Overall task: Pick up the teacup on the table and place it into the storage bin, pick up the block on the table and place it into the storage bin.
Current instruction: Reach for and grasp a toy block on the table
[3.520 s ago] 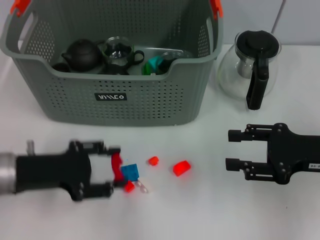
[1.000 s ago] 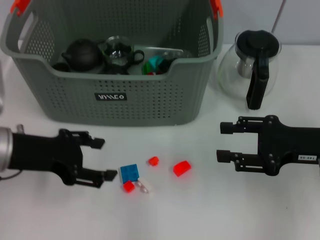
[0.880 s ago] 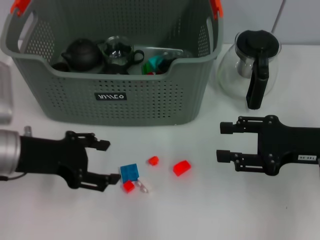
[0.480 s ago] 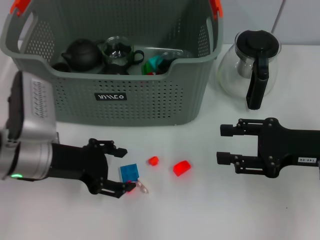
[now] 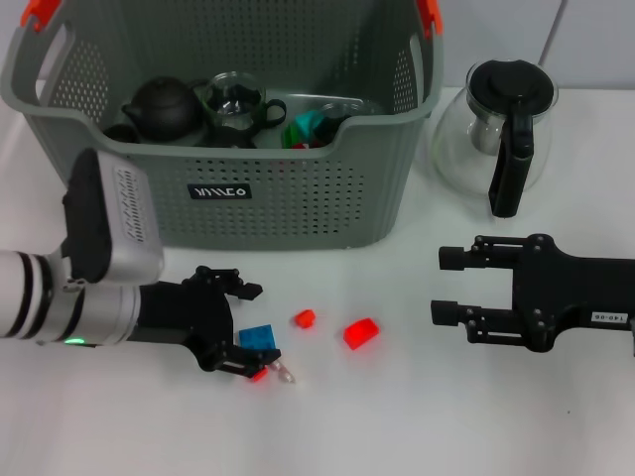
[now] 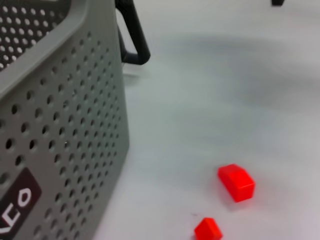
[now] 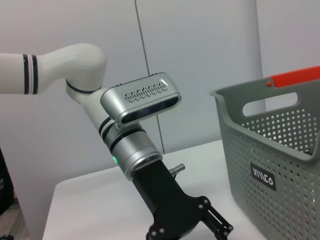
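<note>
On the bench, the bin stands at the far left edge. It holds a black teapot, a glass cup and other small items. A glass pot with a black handle stands just beside the bin, toward the far right edge.

Near the front edge, in front of the bin, the left gripper is low over the bench, jaws spread wide around a blue block. A small red piece and a clear piece lie just beside the blue block. Two red blocks lie apart from it toward the middle.

The right gripper is near the right edge, jaws wide, holding nothing.
</note>
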